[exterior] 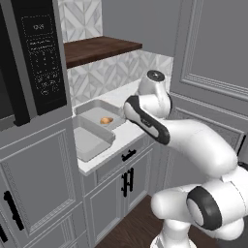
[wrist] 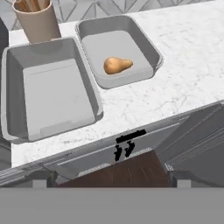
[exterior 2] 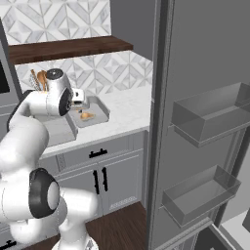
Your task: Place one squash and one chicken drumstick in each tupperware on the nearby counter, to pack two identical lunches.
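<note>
Two grey tupperware trays sit side by side on the white marbled counter (wrist: 183, 65). The left tupperware (wrist: 48, 87) is empty. The right tupperware (wrist: 144, 39) holds one tan squash (wrist: 117, 64), also seen as an orange spot (exterior: 106, 120) (exterior 2: 87, 115). My gripper (wrist: 110, 177) hovers above the counter's front edge, open, its dark tips far apart with nothing between them. The hand (exterior 2: 78, 101) hangs just in front of the tray with the squash. The chicken drumstick is out of view.
A beige cup of wooden utensils (wrist: 37, 22) stands behind the trays. A dark wooden shelf (exterior: 97, 48) runs above the counter. A tall dark oven panel (exterior: 38, 58) bounds the left. An open fridge door with clear bins (exterior 2: 205, 117) stands on the right.
</note>
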### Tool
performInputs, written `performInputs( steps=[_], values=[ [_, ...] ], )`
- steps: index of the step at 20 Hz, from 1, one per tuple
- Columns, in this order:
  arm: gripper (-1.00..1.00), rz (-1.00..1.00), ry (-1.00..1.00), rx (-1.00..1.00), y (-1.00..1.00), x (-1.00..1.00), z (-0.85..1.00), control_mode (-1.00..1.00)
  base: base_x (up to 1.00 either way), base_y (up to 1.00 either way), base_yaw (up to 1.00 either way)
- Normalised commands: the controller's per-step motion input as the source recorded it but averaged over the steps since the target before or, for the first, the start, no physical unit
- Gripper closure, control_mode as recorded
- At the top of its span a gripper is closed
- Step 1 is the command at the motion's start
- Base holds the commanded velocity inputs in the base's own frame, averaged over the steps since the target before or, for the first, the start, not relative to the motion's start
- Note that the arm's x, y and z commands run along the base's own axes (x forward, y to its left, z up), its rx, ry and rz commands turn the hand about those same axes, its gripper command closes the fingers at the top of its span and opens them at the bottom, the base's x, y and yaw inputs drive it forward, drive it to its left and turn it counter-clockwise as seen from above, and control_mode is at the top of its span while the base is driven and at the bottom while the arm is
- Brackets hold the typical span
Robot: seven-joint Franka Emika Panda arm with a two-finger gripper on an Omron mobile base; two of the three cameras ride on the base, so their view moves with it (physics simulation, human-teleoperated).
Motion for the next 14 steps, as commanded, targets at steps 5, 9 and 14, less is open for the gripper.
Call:
performInputs(
  steps=[5, 9, 14],
  values=[
    [-1.00, 0.00, 0.14, -0.11, 0.00, -0.94, 0.41, -1.00, 0.00, 0.00, 0.00],
    [-1.00, 0.07, -0.26, -0.04, -0.05, -1.00, 0.02, -1.00, 0.00, 0.00, 0.00],
    [-1.00, 0.02, -0.30, 0.10, -0.33, -1.00, 0.02, -1.00, 0.00, 0.00, 0.00]
  ],
)
